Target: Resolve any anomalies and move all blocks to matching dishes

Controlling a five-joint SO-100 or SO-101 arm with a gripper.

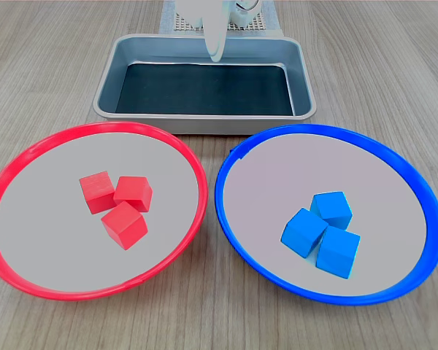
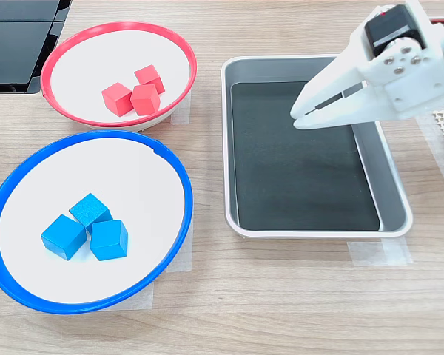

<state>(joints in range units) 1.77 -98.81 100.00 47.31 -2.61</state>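
Observation:
Three red blocks (image 1: pixel 120 204) lie bunched together inside the red-rimmed dish (image 1: pixel 36 211), at the first exterior view's left. Three blue blocks (image 1: pixel 323 233) cluster in the blue-rimmed dish (image 1: pixel 263 175) to its right. In the second exterior view the red blocks (image 2: pixel 133 95) rest in the red dish (image 2: pixel 81 66) at the top left, and the blue blocks (image 2: pixel 86 228) in the blue dish (image 2: pixel 111 166) below it. My white gripper (image 2: pixel 296 117) hangs above the tray, far from both dishes, shut with nothing in it. Its tip (image 1: pixel 216 52) shows at the top of the first exterior view.
A rectangular silver tray (image 1: pixel 106 98) with a black floor (image 2: pixel 296 170) holds nothing and stands behind the dishes. Strips of clear tape (image 2: pixel 374 253) fix the tray and dishes to the wooden table. A dark object (image 2: pixel 15 44) fills the second exterior view's top left corner.

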